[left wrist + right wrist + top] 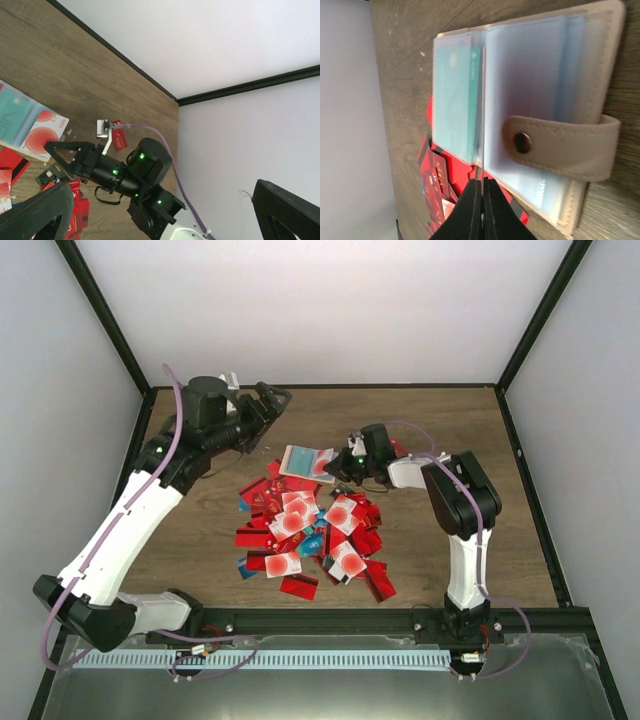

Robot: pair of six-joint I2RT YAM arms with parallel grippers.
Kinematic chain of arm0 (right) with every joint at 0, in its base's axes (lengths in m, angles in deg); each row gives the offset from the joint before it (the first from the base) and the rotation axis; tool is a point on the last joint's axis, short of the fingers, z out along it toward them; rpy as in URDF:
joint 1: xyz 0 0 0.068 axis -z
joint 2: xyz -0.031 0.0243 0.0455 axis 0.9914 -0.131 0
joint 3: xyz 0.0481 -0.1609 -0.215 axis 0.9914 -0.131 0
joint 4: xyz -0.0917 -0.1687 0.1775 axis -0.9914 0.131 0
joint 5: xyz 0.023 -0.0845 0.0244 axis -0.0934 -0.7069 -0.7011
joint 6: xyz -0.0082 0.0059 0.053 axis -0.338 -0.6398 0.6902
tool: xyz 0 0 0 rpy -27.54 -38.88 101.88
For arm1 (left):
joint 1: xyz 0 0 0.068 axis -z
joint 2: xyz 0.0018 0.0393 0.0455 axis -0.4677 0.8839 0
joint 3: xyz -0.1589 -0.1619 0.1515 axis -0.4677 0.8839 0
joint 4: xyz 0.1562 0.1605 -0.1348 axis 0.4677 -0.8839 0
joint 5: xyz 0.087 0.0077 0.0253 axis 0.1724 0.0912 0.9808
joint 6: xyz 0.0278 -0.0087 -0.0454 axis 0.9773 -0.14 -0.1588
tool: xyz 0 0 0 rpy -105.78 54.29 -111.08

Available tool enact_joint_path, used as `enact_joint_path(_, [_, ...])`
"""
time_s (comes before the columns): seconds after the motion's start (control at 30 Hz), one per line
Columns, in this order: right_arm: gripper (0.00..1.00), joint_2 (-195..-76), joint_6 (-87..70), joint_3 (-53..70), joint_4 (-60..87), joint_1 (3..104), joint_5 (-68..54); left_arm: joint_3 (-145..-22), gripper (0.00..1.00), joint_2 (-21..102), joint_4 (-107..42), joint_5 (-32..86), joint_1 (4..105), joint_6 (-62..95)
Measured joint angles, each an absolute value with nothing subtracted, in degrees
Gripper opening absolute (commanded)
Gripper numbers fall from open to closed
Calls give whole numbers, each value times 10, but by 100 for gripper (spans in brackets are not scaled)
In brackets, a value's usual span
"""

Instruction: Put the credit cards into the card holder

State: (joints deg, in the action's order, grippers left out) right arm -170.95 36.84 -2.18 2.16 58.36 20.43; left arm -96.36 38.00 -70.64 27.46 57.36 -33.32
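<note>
The card holder (300, 460) lies open on the table behind the pile, and its beige cover, clear sleeves and snap strap (560, 147) fill the right wrist view. One sleeve holds a teal card (455, 100). My right gripper (335, 469) is shut on a thin card (482, 115), seen edge-on and reaching over the holder's sleeves. From the left wrist it looks white with a red blot (45, 135). The other credit cards (310, 535), mostly red, lie heaped in the middle. My left gripper (270, 408) hangs open and holds nothing, above the table left of the holder.
A single red card (118, 141) lies on the table behind my right arm (455, 490). The black frame rail (330, 386) and white walls close off the far side. Bare wood (500, 510) lies to the right of the pile.
</note>
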Motion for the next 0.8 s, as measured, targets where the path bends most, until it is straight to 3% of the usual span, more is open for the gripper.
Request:
enact_joint_path(0.27, [1,-1724,384,8,-9,584,242,-848,100,370,-617,278,568,-308])
enact_joint_path(0.53, [1,-1741,387,9,-21,585,257,-787,100,405,-533,285,538,-178])
enact_joint_path(0.8, [1,-1750,386,9,-24,590,273,-780,83,579,-469,225,481,-31])
